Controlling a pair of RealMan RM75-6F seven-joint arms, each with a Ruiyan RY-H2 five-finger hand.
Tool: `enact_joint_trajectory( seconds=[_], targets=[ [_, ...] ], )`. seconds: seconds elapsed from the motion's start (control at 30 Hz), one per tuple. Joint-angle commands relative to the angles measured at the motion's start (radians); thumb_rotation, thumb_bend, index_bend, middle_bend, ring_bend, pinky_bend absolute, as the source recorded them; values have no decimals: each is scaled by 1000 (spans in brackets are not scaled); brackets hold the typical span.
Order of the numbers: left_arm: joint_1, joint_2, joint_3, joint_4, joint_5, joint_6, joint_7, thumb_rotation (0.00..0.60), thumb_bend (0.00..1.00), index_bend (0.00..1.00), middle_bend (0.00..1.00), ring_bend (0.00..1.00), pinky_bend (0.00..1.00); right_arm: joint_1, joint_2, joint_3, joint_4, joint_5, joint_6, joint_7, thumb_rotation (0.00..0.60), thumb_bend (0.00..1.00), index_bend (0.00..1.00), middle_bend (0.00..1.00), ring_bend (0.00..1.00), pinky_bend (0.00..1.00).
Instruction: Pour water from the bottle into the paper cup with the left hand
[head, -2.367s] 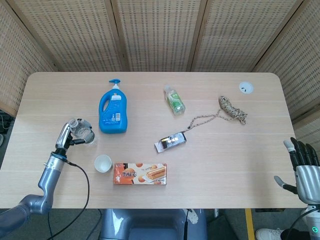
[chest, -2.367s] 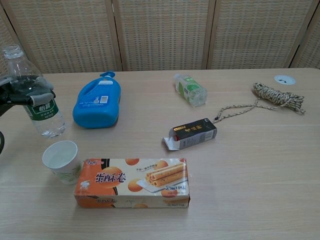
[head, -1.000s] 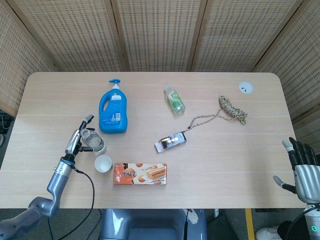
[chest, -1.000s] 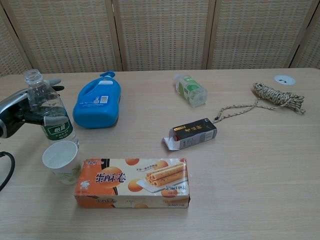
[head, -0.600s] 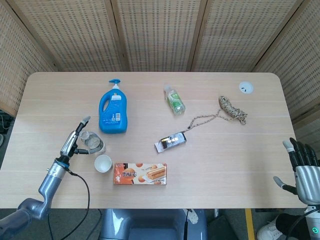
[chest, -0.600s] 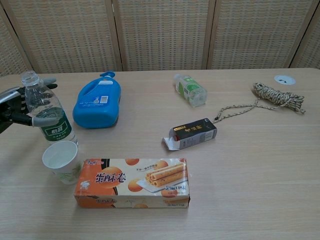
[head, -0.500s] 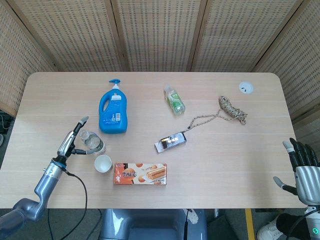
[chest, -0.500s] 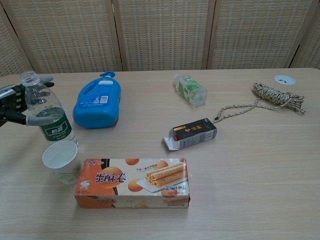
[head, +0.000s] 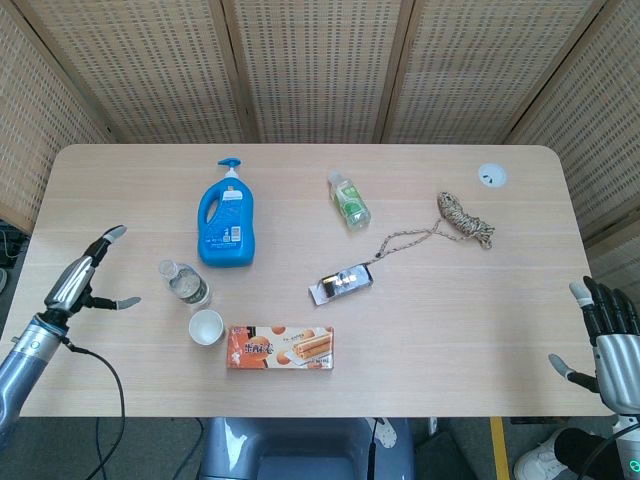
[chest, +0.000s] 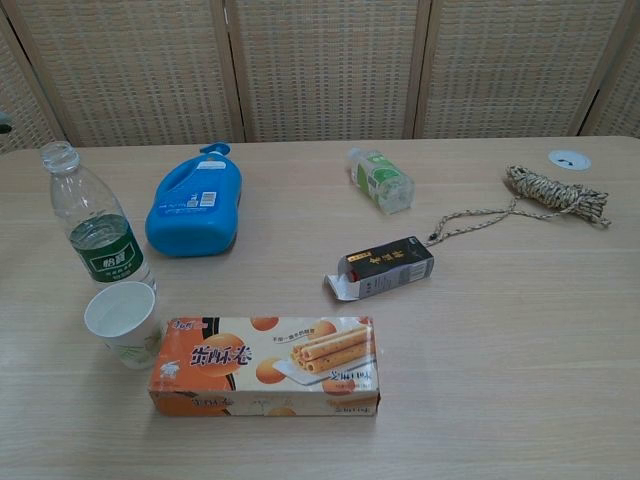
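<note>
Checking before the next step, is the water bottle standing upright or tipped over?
Upright. The water bottle stands free on the table behind the paper cup, mouth up.

On the bench (head: 500, 300), my left hand (head: 85, 280) hangs open near the left edge, apart from the water bottle (chest: 95, 225), which stands upright to its right. The paper cup (chest: 125, 322) sits just in front of the bottle, close to me. Right of the cup lies a snack box (chest: 265, 365), flat along the near side. Behind the bottle, a detergent bottle (chest: 195, 210) lies on its side. A small bottle (chest: 380, 180) lies further right, toward the back. A small carton (chest: 385, 267) lies near the middle, and a coil of rope (chest: 555, 192) lies to the far right. My right hand (head: 610, 340) sits off the bench's right front corner, fingers spread.
</note>
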Motion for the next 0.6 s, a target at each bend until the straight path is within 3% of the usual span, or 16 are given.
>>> enact_joint_trajectory(
  seconds=[0.03,0.13,0.3,0.47,0.6],
  targets=[
    [94,157,-33,-236,-142,84,394,600,0,0,0,0,0,-1,1,1,0,-1,3,1,600,0,31,0,0,0],
    [158,195,-45,-400,-200,201,638,600,0,0,0,0,0,-3,2,1,1,-2,5,4,600,0,31,0,0,0],
    [228,215,-44,-551,-218,320,805,600,0,0,0,0,0,-3,3,2,5,-2,7,14,600,0,31,0,0,0],
    [271,188,-10,-552,-155,380,897,600,0,0,0,0,0,-7,6,2,8,-3,13,26,600,0,31,0,0,0],
    [282,169,-12,-525,-134,391,910,600,0,0,0,0,0,-9,7,3,6,-6,19,24,600,0,31,0,0,0]
  ],
)
